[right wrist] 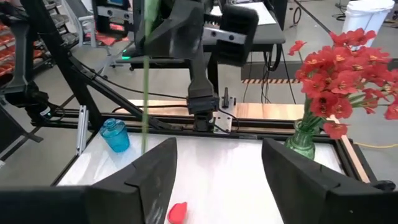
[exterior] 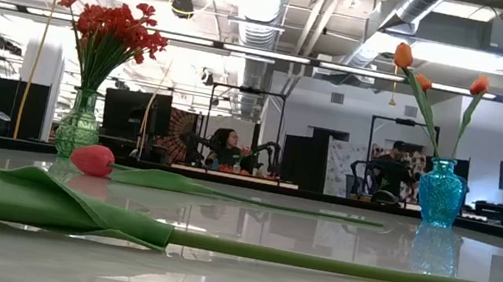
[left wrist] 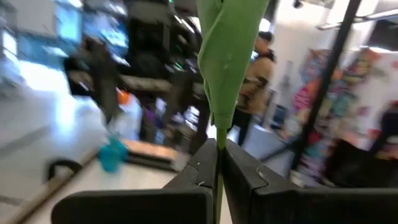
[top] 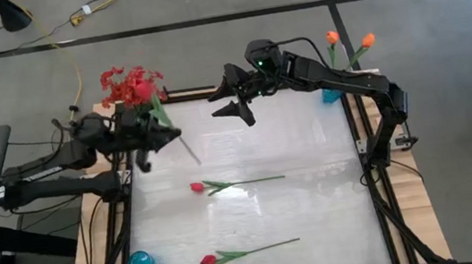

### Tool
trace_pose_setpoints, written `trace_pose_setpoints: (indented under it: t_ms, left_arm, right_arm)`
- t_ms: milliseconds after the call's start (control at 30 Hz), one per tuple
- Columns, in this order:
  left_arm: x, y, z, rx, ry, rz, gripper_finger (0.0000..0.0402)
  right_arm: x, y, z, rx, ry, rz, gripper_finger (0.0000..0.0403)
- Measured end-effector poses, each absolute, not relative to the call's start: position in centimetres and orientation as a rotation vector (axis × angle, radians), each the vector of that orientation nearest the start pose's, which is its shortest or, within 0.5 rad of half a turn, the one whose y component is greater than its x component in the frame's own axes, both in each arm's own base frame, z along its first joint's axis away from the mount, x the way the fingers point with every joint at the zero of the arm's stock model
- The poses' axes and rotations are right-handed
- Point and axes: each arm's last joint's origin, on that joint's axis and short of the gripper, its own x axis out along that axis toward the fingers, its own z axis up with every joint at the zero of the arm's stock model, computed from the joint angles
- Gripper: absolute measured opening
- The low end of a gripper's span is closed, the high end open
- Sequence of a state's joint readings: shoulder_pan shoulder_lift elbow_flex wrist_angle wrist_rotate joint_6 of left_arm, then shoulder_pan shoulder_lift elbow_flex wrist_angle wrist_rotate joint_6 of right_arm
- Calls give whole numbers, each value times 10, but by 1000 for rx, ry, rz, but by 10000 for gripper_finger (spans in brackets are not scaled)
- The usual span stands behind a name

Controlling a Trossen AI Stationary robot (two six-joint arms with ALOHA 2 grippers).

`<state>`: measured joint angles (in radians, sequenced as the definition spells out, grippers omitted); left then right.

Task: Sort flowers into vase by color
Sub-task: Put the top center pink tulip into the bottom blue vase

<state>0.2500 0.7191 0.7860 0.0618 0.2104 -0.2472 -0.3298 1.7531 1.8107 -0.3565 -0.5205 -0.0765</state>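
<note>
The left gripper (top: 148, 135) is at the far left corner of the table (top: 315, 185), close to the green glass vase (exterior: 78, 124) which holds the red spray flowers (exterior: 113, 26). Its two fingers (left wrist: 186, 180) are pressed together on a thin green stem (left wrist: 219, 162), and a folded green leaf (left wrist: 227, 56) rises above them in the left wrist view. In the high view the stem goes down from this gripper in a slant toward the table.

The right gripper (top: 234, 98) hangs over the far edge of the table, near the middle, and well apart from the blue vase (exterior: 442, 192) at the far right corner. Its fingers (right wrist: 158, 177) stand wide apart and nothing is between them. The blue vase holds three orange tulips (exterior: 404, 55).

Two pinkish-red tulips lie flat on the table. One tulip (top: 197, 188) lies near the middle with its stem pointing to the right side. The other tulip (top: 209, 261) lies near the front edge, parallel to the first one. A small blue bottle (top: 140, 263) lies at the front left corner.

Behind the table, some people sit at desks in the room.
</note>
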Motion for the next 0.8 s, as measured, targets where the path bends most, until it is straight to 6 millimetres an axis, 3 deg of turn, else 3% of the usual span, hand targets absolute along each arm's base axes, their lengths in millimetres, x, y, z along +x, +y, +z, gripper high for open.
trace_pose_setpoints:
  t_ms: [233,433,800]
  left_arm:
    - [131,15,370,-346,43,-225,0]
    - [124,-7,364,-400,161,-489,0]
    - [109,-52,359,-351,266,-763,0]
  right_arm:
    - [382,-111,410,43,265,212,265]
    - [385,-102,410,56,268,224,265]
    - [392,-70,409,135,288,262,265]
